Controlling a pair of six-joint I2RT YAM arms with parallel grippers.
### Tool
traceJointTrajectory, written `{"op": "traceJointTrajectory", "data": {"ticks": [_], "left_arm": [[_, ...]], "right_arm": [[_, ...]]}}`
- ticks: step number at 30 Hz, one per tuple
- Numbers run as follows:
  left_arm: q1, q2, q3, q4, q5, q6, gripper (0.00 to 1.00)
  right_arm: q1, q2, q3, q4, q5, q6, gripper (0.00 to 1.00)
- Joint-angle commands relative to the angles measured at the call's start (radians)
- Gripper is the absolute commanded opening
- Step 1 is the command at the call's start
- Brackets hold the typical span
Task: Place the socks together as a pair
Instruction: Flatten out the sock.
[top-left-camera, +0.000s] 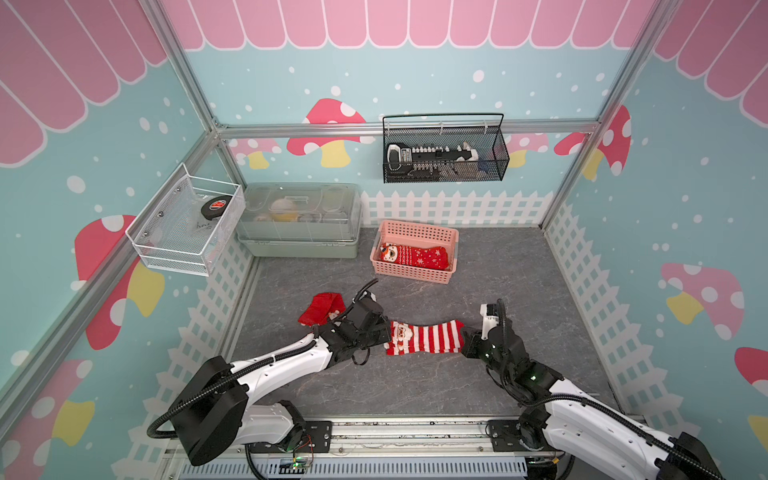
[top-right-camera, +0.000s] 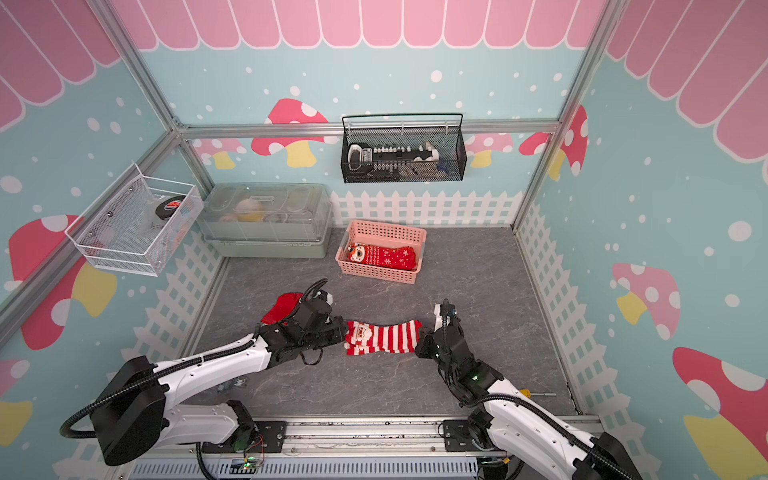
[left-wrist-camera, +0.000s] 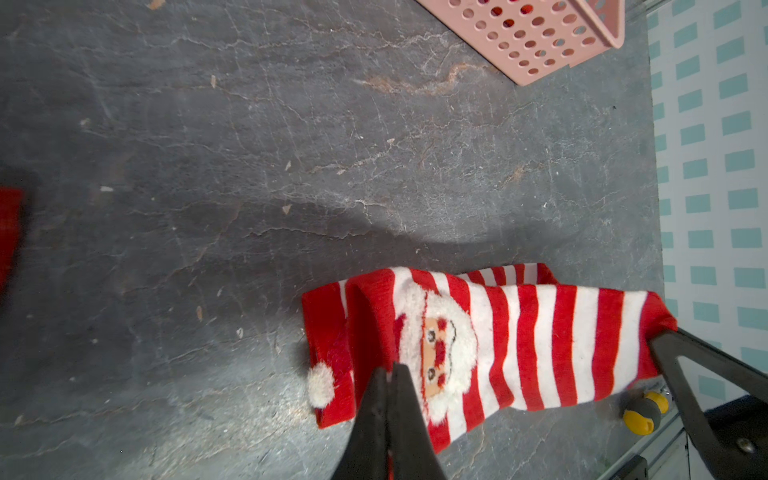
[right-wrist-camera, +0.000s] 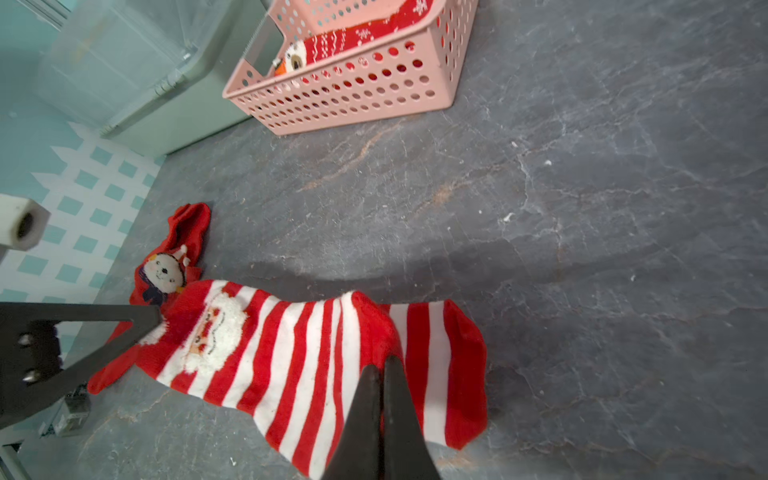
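A red-and-white striped Santa sock (top-left-camera: 424, 336) (top-right-camera: 382, 338) is stretched just above the grey floor between both grippers. My left gripper (top-left-camera: 388, 332) (left-wrist-camera: 390, 368) is shut on its Santa-face cuff end. My right gripper (top-left-camera: 463, 336) (right-wrist-camera: 384, 361) is shut on its red toe end. A second striped sock (right-wrist-camera: 440, 365) lies under it, its toe sticking out past the top one. A plain red sock with a small doll face (top-left-camera: 320, 309) (right-wrist-camera: 187, 232) lies crumpled behind the left gripper. A snowflake sock (top-left-camera: 415, 255) (right-wrist-camera: 345, 39) lies inside the pink basket (top-left-camera: 415, 230).
A lidded grey-green box (top-left-camera: 299, 220) stands at the back left beside the basket. A white wire tray (top-left-camera: 187, 224) hangs on the left wall and a black mesh rack (top-left-camera: 444, 153) on the back wall. A yellow-handled screwdriver (top-right-camera: 525, 392) lies near the front right edge.
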Motion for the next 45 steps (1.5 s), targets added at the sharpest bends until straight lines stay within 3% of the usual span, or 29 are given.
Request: {"op": "traceJointTrajectory", "data": {"ticks": [1,20,27,36,39,42,45], "left_arm": [[0.005,0.012,-0.009,0.063,0.009,0.012,0.00],[0.003,0.037,-0.102,0.132,0.018,-0.004,0.00],[0.003,0.049,-0.100,0.117,0.062,-0.029,0.01],[-0.004,-0.008,-0.138,0.113,0.058,-0.053,0.25],[-0.003,-0.050,-0.156,0.107,0.019,-0.058,0.38],[-0.003,-0.075,-0.155,0.095,0.002,-0.051,0.44],[-0.003,-0.078,-0.149,0.085,-0.012,-0.054,0.52]], "right_arm": [[0.005,0.038,0.004,0.084,0.036,-0.011,0.00],[0.006,0.246,-0.003,0.098,0.062,0.005,0.03],[0.004,0.306,0.034,0.028,0.073,0.003,0.14],[0.003,0.303,0.091,-0.082,0.056,-0.011,0.28],[0.003,0.267,0.082,-0.094,0.066,-0.012,0.44],[0.000,0.236,0.078,-0.099,0.065,-0.014,0.59],[-0.007,0.221,0.073,-0.099,0.037,-0.019,0.66]]}}
